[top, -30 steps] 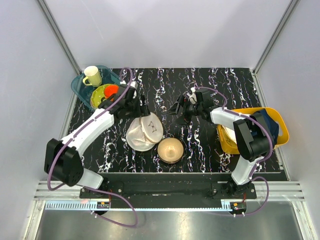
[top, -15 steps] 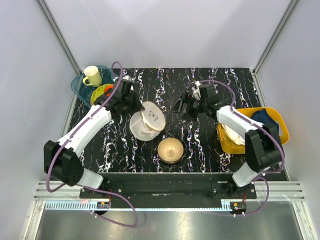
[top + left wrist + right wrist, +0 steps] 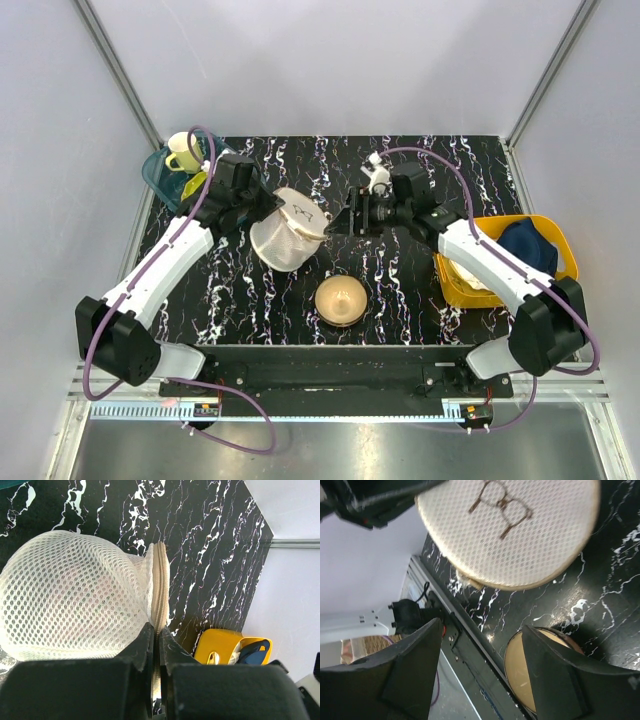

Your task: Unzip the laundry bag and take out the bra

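The cream mesh laundry bag (image 3: 285,240) is held up off the table by my left gripper, tipped so its round lid with the small bra drawing (image 3: 306,212) faces up and right. My left gripper (image 3: 264,208) is shut on the bag's zip seam; in the left wrist view the fingers (image 3: 156,630) pinch the tan zip band (image 3: 160,585) beside the mesh wall (image 3: 75,605). My right gripper (image 3: 346,222) hovers open just right of the lid, touching nothing. In the right wrist view the lid (image 3: 510,530) fills the top, above the open gripper (image 3: 482,650). The bra is hidden inside the bag.
A bronze bowl (image 3: 341,299) sits just in front of the bag, also under my right gripper's fingers (image 3: 540,672). A yellow bin (image 3: 556,283) with dark blue and white cloths stands at the right edge. A teal tray (image 3: 158,172) with a yellow mug (image 3: 183,152) is back left.
The left gripper shut on the bag's zip seam and lifted the bag, tipping its lid to face up and right. The right gripper moved left toward the lid and its jaws narrowed slightly.
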Available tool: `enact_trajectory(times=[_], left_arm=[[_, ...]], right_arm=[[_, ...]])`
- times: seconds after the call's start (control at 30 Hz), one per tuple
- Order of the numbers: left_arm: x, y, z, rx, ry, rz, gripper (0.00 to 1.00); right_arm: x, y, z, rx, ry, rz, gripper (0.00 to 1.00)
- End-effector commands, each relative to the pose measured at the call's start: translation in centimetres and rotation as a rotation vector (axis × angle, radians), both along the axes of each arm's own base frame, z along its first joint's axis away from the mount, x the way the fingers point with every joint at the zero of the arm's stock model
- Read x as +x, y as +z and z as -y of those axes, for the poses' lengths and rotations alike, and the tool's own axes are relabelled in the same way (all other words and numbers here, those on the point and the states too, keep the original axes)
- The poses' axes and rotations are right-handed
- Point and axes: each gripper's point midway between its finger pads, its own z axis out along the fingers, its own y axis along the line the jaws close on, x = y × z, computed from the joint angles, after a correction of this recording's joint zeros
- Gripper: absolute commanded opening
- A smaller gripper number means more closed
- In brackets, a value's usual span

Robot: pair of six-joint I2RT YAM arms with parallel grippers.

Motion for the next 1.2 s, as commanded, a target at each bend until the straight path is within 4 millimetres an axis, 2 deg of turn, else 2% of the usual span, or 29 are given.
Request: enact_trajectory(times=[0.0,0.17,0.27,0.6,0.83,1.03,1.17], left_arm=[[1.3,2.5,0.0,-0.054,0.064,0.066,0.0],[1.3,2.8,-0.1,-0.061,0.067,0.07,0.0],[1.4,2.6,0.0,-0.061,0.065,0.065,0.0],[1.3,3.1,0.2,-0.068,0.057,0.075,0.0],[1.2,3.1,0.3,-0.078,0.051,0.079,0.0],[1.0,3.0,0.3,-0.08,0.042,0.08,0.0],[0.9,3.0,0.4,-0.084,0.037,0.088,0.0]], right_arm=[[-2.1,1.1,-1.9,0.0,0.11,0.061,0.71],[-3.0,-0.3,-3.2,-0.033,0.124,0.056,0.55],[-3.3,-0.4,-4.1,-0.039,0.139,0.063,0.5],[-2.3,-1.7,-5.9,-0.067,0.14,0.058,0.45],[-1.6,-1.3,-7.0,-0.072,0.133,0.074,0.43],[-0.2,-1.8,-7.1,-0.099,0.09,0.082,0.46],[-0.1,-1.8,-7.6,-0.089,0.098,0.074,0.47]])
